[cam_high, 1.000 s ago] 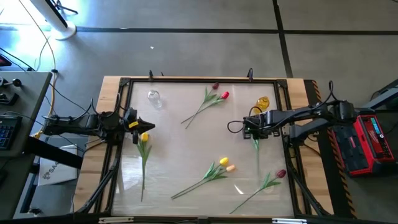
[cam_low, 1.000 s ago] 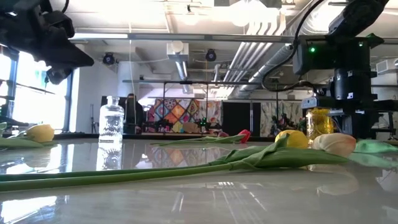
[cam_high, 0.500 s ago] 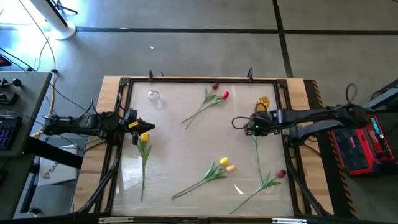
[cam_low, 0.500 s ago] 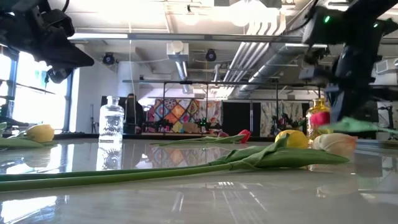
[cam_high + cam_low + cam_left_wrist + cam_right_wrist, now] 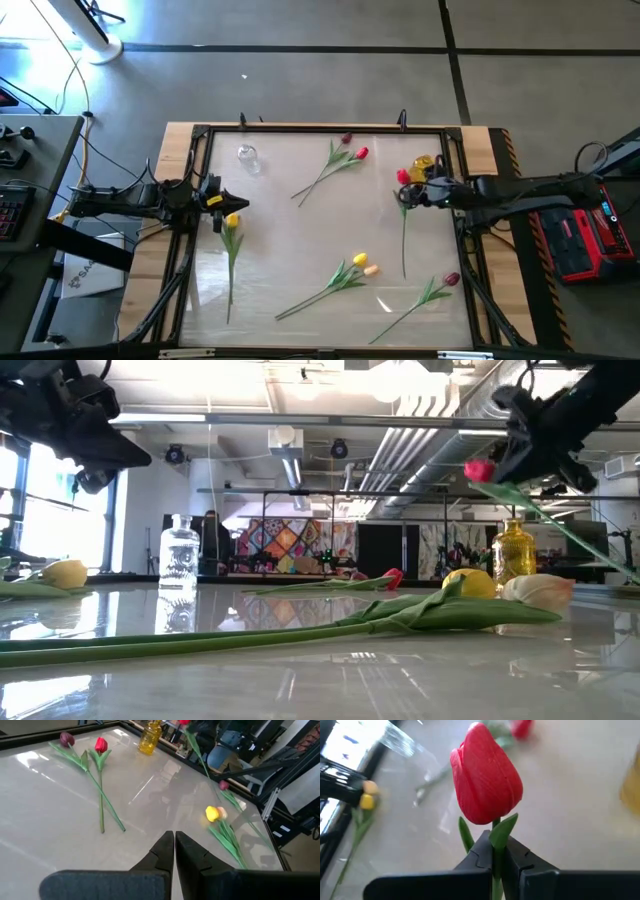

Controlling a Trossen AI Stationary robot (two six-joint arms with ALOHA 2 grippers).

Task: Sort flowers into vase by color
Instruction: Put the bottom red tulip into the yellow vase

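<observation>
Red tulip (image 5: 486,782) now aloft in right hand (image 5: 496,851)

centre of table (image 5: 300,240): open, bare glass | far side: clear vase (image 5: 247,157), red pair (image 5: 345,158), yellow vase (image 5: 422,165) stand in the way | near side: yellow pair (image 5: 355,268), maroon tulip (image 5: 440,286) | left edge: yellow tulip (image 5: 231,240) under left gripper (image 5: 238,203)
</observation>
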